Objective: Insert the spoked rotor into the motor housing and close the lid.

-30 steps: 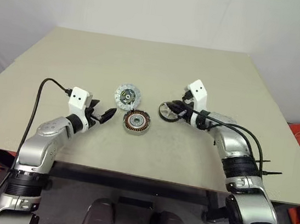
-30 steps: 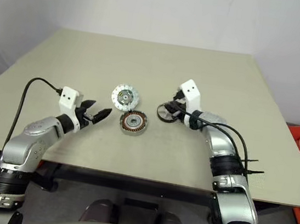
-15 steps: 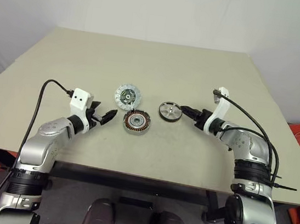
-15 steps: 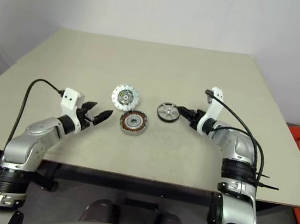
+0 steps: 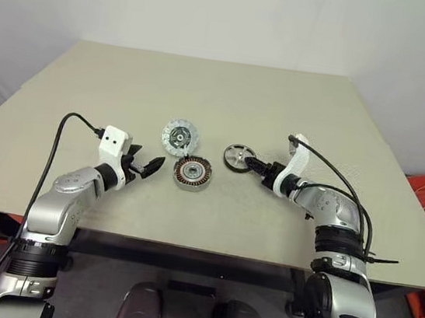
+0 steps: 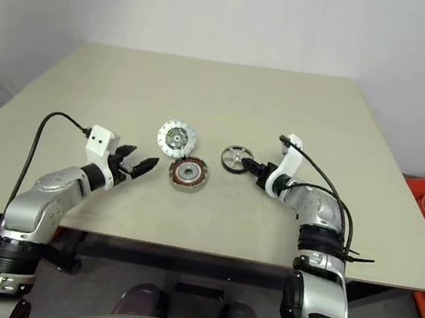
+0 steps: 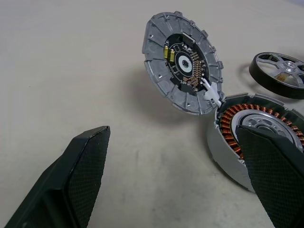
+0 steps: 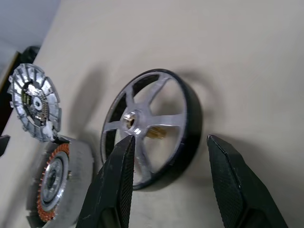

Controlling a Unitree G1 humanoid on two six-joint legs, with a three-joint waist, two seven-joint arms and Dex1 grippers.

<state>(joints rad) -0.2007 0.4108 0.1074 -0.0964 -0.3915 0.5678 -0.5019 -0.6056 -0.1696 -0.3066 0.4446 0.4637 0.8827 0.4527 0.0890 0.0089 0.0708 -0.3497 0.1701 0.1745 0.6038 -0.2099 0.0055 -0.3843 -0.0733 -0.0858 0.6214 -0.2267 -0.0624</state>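
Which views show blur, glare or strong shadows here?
Left wrist view: the black hand fingers are soft in the foreground, the segmented silver lid is sharp and throws a soft shadow on the beige table. Right wrist view: the black-rimmed spoked rotor has bright glints on its spokes; the copper-wound housing is slightly soft. Head views: even light, no glare.

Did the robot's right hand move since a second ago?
Yes. The right hand let go of the spoked rotor, swung out to the right, then came back; now it sits open at the rotor's right rim, beside the motor housing.

Open lid (image 7: 183, 69) touches motor housing (image 7: 232, 142); spoked rotor (image 7: 280, 75) beyond.
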